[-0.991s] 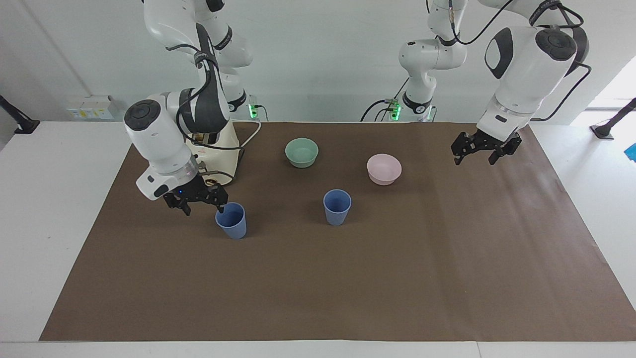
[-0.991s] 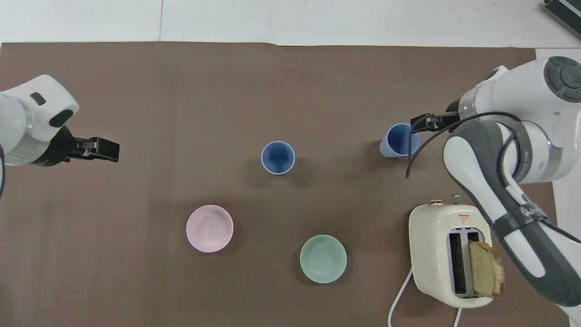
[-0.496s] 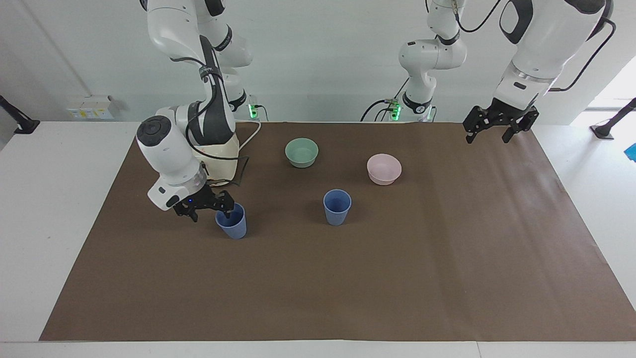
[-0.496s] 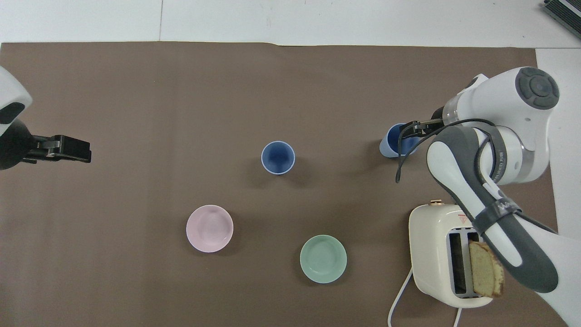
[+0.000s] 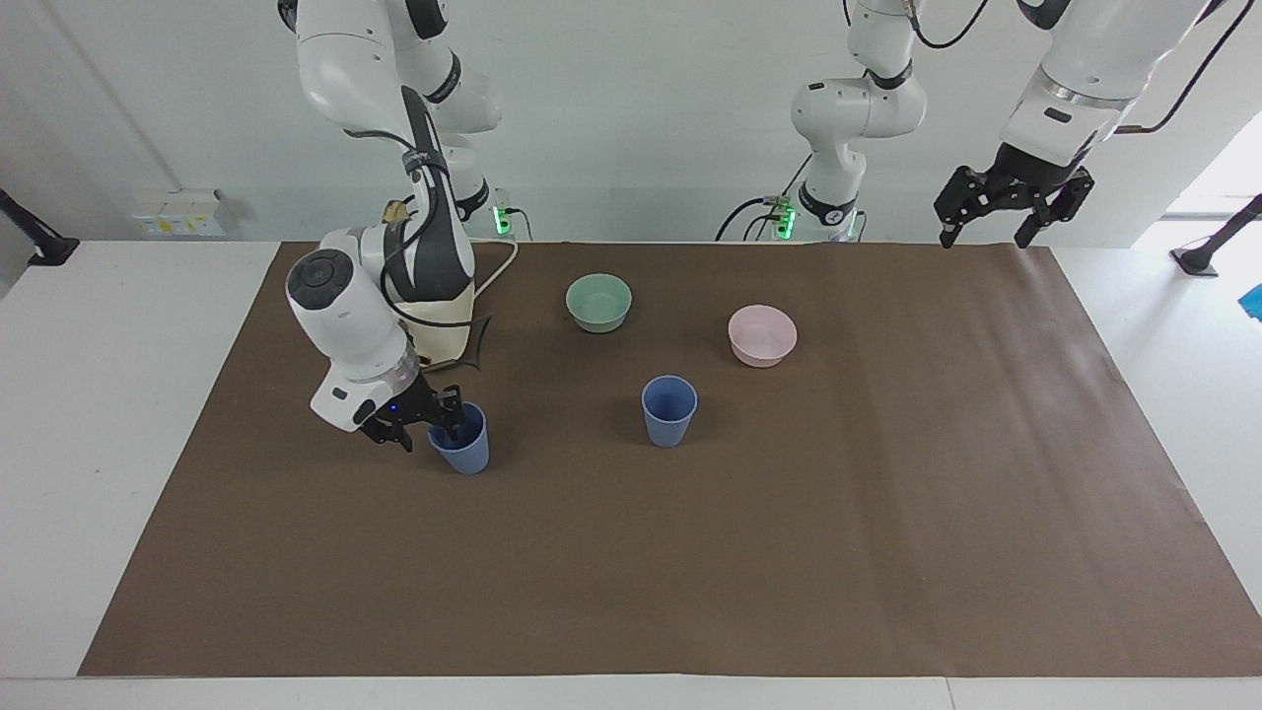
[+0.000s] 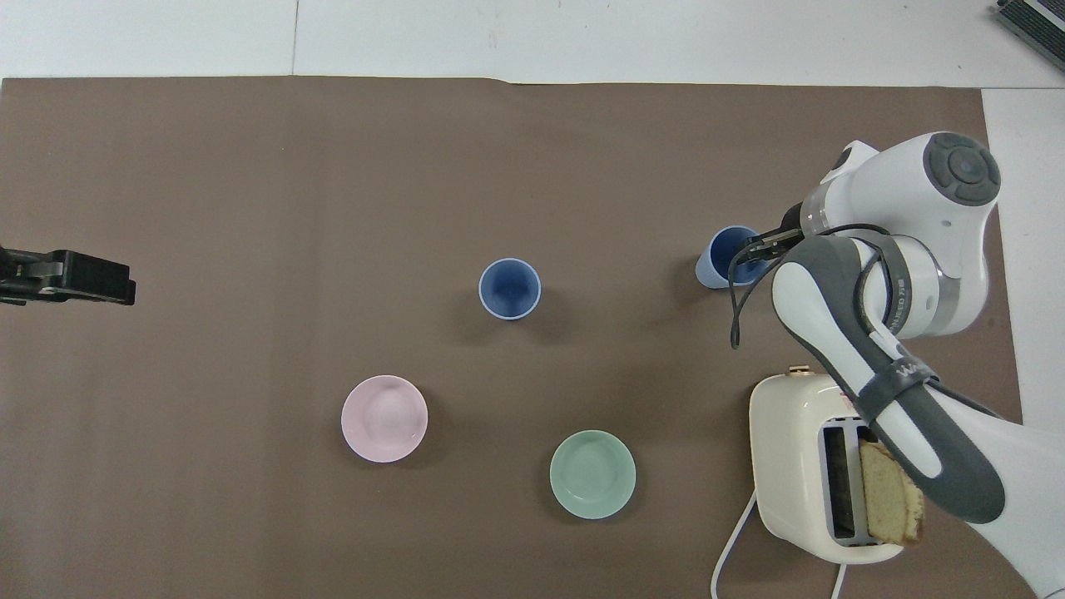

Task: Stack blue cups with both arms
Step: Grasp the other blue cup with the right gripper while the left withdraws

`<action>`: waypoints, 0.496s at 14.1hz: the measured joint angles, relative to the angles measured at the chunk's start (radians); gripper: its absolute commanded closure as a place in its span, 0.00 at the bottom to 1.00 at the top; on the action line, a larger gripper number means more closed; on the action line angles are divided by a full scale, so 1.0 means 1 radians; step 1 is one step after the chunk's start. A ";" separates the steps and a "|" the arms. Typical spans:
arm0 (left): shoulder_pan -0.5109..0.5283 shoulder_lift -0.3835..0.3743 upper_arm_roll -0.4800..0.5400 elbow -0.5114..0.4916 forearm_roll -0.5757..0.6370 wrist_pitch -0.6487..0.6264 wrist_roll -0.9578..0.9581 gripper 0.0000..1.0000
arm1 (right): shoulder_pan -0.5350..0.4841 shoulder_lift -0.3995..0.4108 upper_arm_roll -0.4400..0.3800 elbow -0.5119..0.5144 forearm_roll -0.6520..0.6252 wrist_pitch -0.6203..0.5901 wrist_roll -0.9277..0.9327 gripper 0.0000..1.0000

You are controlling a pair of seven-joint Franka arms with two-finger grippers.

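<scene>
Two blue cups stand upright on the brown mat. One cup (image 5: 669, 410) is near the middle and also shows in the overhead view (image 6: 509, 288). The other cup (image 5: 461, 444) stands toward the right arm's end; the overhead view (image 6: 717, 264) shows it too. My right gripper (image 5: 426, 427) is low at this cup and open. One finger (image 5: 453, 416) is inside the rim and the other is outside the wall. In the overhead view the right gripper (image 6: 761, 247) is partly hidden by the arm. My left gripper (image 5: 989, 215) is open, empty and raised high at the left arm's end (image 6: 125, 287).
A green bowl (image 5: 598, 302) and a pink bowl (image 5: 762, 335) sit nearer to the robots than the cups. A cream toaster (image 6: 799, 466) with a bread slice (image 6: 890, 503) stands near the right arm's base, beside the green bowl (image 6: 592, 474).
The right gripper has come down and closed in on the cup's rim, one finger now inside it. The left gripper has risen and moved slightly outward to the left. Neither cup has moved.
</scene>
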 measured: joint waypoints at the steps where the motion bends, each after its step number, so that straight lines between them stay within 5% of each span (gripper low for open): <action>1: 0.000 0.000 0.001 0.000 0.000 -0.001 0.002 0.00 | 0.000 0.000 -0.001 0.000 0.000 0.001 -0.005 1.00; 7: 0.000 -0.001 0.002 0.000 -0.001 -0.007 0.004 0.00 | 0.001 0.000 0.001 0.004 0.000 0.010 -0.006 1.00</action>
